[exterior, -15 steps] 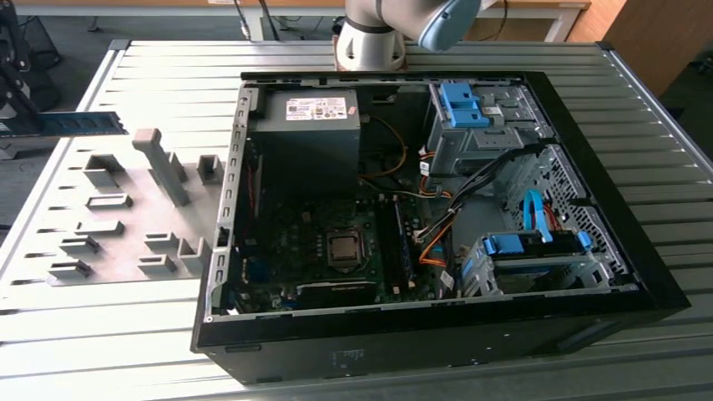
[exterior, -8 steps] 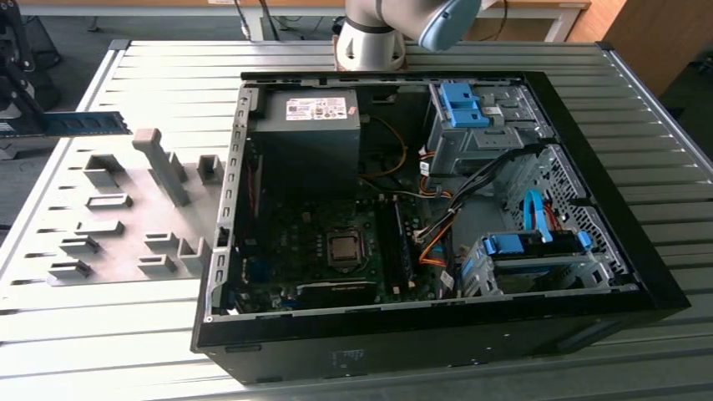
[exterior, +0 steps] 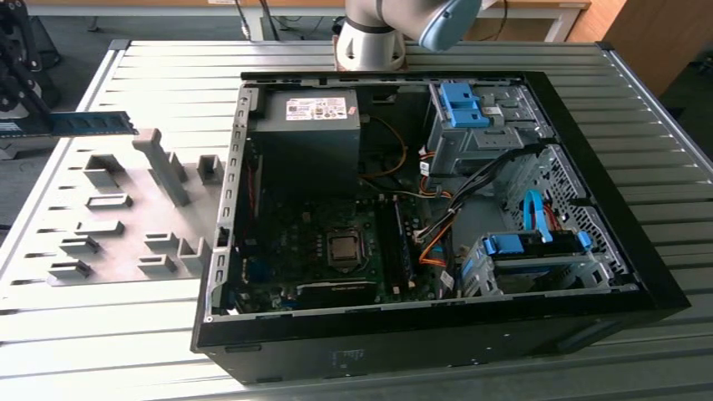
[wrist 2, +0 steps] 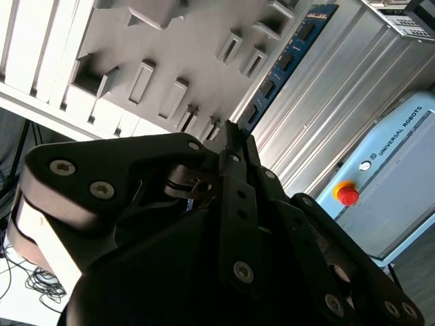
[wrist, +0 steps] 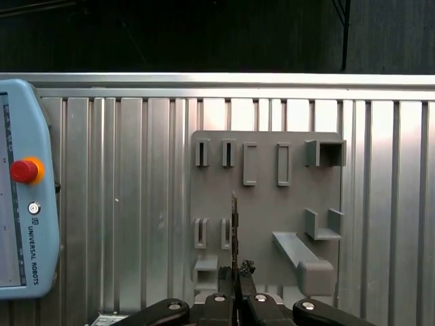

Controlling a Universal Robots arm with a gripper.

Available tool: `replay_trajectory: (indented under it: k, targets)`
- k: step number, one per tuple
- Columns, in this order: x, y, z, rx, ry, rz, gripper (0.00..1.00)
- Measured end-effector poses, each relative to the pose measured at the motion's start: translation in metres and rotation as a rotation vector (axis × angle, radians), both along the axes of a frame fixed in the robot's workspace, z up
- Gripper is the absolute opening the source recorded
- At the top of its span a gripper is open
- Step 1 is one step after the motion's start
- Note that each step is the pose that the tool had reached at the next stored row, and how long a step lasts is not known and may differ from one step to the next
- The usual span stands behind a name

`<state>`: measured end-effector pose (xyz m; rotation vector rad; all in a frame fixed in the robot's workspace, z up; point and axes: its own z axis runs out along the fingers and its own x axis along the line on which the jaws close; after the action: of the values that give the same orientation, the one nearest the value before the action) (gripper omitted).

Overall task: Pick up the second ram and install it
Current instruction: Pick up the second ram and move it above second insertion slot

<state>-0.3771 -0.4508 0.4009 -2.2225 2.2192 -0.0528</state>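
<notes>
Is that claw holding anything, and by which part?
The gripper holds the second ram, pinched around the middle; both ends stick out free.

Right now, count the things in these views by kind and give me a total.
second ram, gripped in the end effector: 1
grey holder plate: 1
open computer case: 1
blue drive brackets: 2
teach pendant: 1
Total: 6

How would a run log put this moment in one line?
gripper: shut on memory stick | stick: in air by grey tray | computer case: open, stick outside it
</notes>
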Motion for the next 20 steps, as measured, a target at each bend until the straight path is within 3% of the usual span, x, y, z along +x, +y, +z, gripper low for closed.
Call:
replay_trajectory:
  k: [20]
  targets:
    - [0.019, 0.0, 0.0, 0.0, -0.0001, 0.0, 0.14]
